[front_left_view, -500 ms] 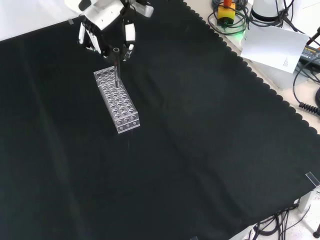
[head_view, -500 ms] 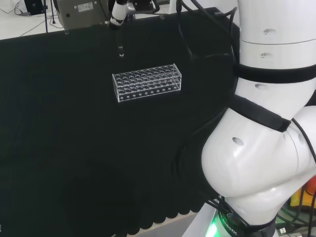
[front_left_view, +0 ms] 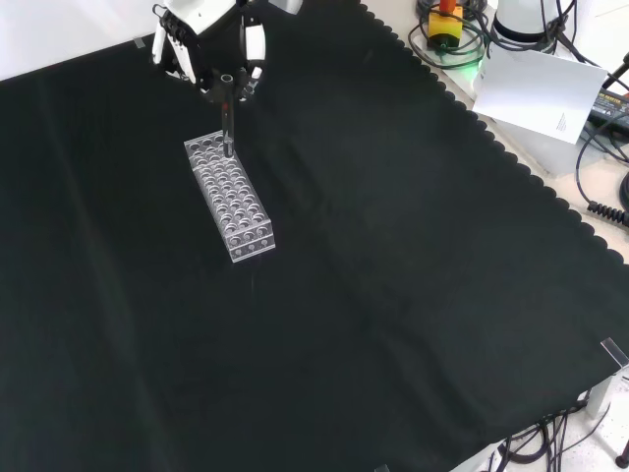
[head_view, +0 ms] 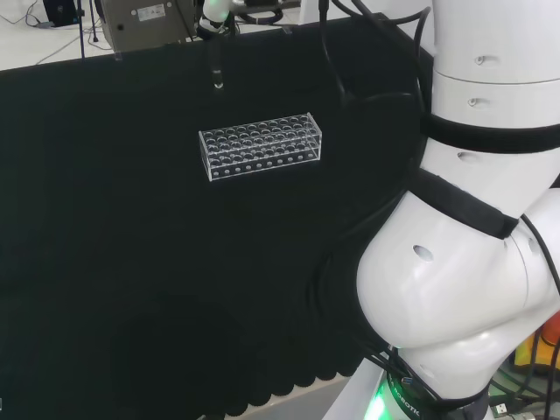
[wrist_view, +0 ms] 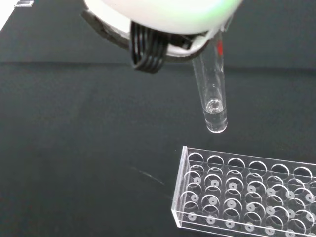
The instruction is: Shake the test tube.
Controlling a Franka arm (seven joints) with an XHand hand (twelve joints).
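Your hand (front_left_view: pixel 211 39) had its fingers pinched round the top of the test tube (front_left_view: pixel 227 123), which hung upright in the air, clear above the end of the rack (front_left_view: pixel 229 195). You'd have done well to shake gently and stay above the rack.

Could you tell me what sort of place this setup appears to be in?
Probably a robotics lab set up for chemistry-style handling. The hand holds a clear test tube above a clear test tube rack on a bench draped in black cloth, with cables and equipment at the edges.
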